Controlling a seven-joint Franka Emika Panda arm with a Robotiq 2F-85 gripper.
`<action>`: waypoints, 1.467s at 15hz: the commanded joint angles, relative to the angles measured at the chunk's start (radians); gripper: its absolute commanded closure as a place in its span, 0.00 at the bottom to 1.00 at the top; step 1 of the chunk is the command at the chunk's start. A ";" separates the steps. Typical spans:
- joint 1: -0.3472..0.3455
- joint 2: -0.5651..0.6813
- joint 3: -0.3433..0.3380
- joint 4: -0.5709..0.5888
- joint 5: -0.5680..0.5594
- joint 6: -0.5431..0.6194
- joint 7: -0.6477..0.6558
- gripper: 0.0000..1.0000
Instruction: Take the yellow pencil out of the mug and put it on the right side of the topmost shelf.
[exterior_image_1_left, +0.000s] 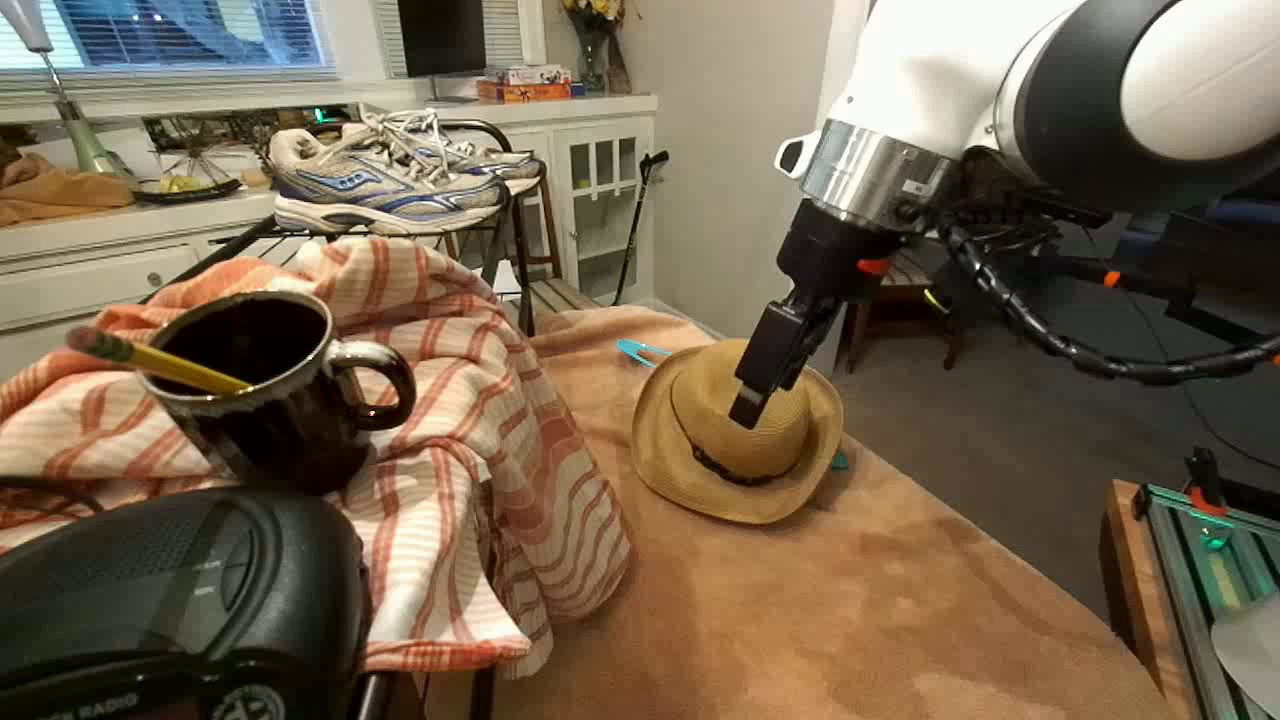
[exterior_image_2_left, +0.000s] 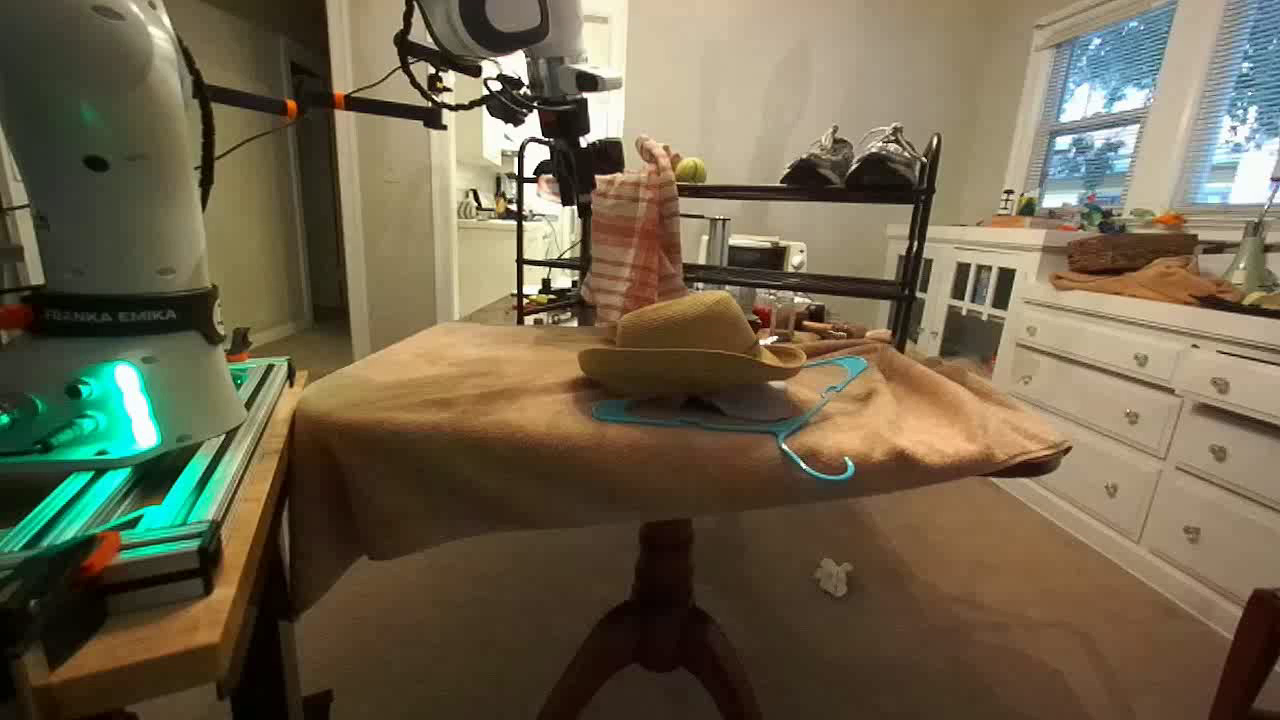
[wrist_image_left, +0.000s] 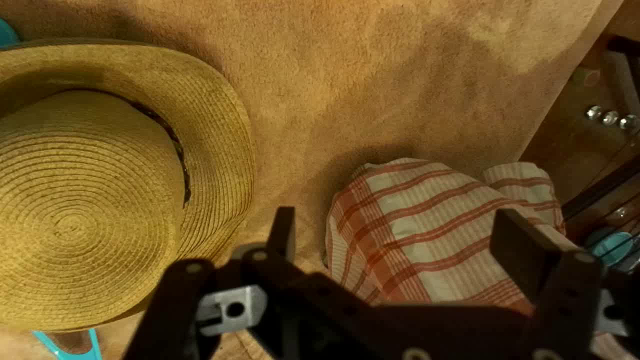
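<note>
The yellow pencil (exterior_image_1_left: 170, 364) leans in the dark brown mug (exterior_image_1_left: 280, 430), its eraser end sticking out over the rim in an exterior view. The mug stands on a red-and-white striped cloth (exterior_image_1_left: 455, 400), its handle turned away from the pencil's eraser. The topmost shelf (exterior_image_2_left: 755, 191) of the dark metal rack carries a pair of sneakers (exterior_image_2_left: 885, 160). My gripper (exterior_image_1_left: 755, 400) points down, high above the table and well apart from the mug. In the wrist view the gripper (wrist_image_left: 395, 230) is open and empty, with the cloth below it. Pencil and mug do not show there.
A straw hat (exterior_image_1_left: 740, 430) and a turquoise hanger (exterior_image_2_left: 700, 418) lie on the cloth-covered table (exterior_image_2_left: 450, 400). A black clock radio (exterior_image_1_left: 180, 600) stands close beside the mug. A round green striped object (exterior_image_2_left: 690, 170) sits on the topmost shelf by the draped cloth.
</note>
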 joint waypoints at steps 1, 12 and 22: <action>0.005 0.000 -0.006 0.001 -0.002 -0.002 0.001 0.00; -0.003 0.022 0.111 0.228 -0.080 -0.277 0.441 0.00; 0.046 0.212 0.130 0.660 -0.036 -0.554 0.770 0.00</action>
